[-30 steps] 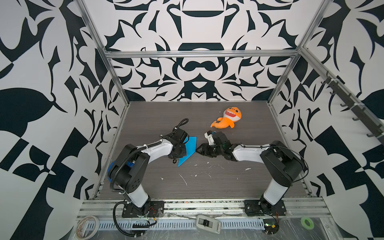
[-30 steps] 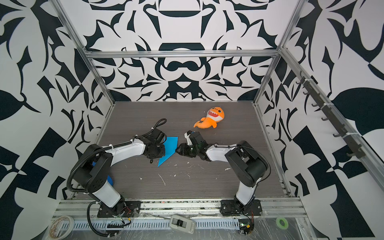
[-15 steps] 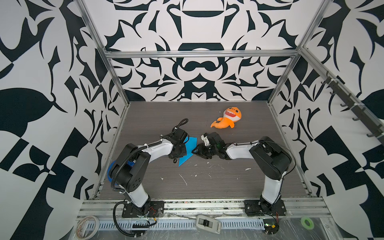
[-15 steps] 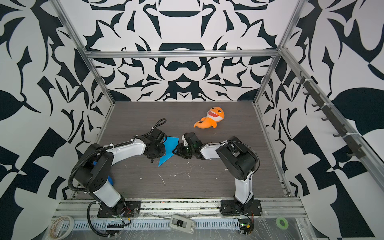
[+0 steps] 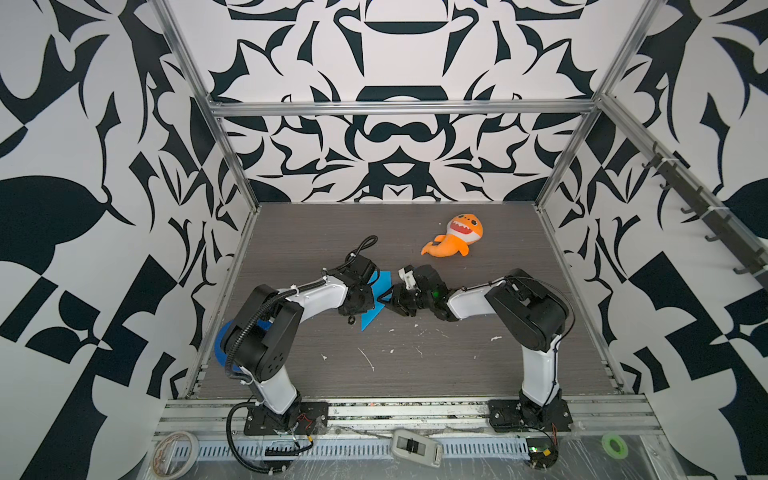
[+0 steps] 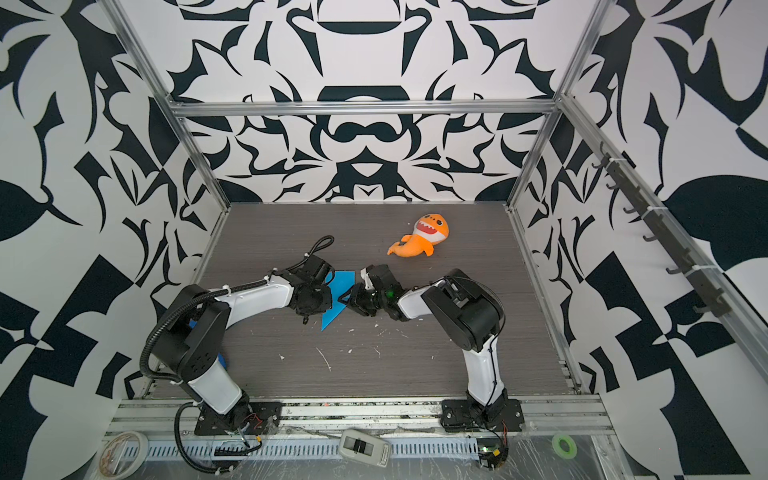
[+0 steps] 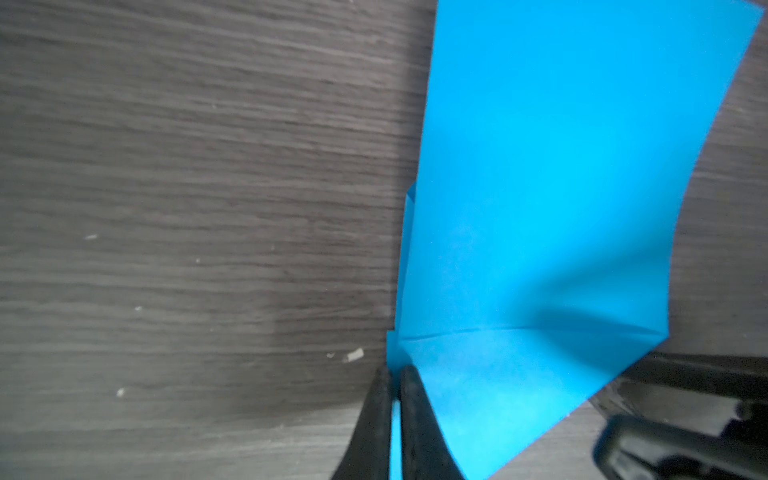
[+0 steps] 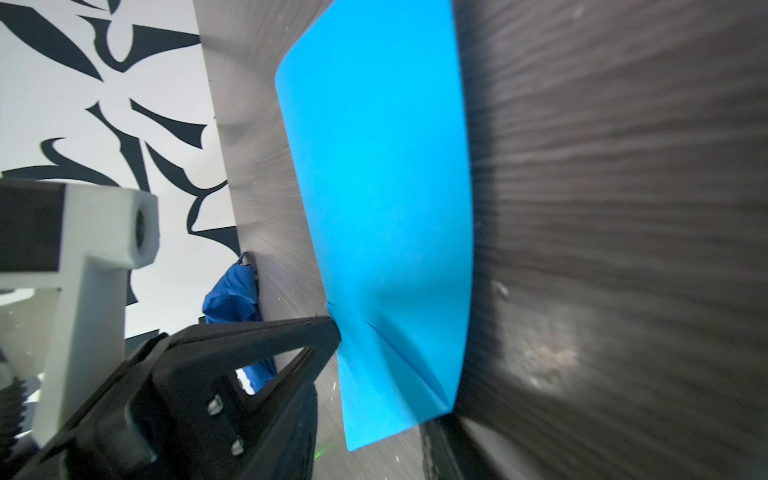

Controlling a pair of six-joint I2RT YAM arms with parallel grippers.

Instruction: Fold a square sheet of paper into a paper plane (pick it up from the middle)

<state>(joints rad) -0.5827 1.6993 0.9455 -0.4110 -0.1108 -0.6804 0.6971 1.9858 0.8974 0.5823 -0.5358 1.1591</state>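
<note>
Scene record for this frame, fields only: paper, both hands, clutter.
paper: blue sheet, partly folded and creased, mid-table between the arms
left hand: shut on the sheet's edge
right hand: jaws apart, either side of the sheet's other end
clutter: orange shark plush farther back, apart from the sheet

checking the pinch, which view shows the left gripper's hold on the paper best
The left wrist view: the left gripper is shut on the blue paper, a strip showing between its fingers. In both top views its body hides the pinch. The right wrist view shows more table than paper.
</note>
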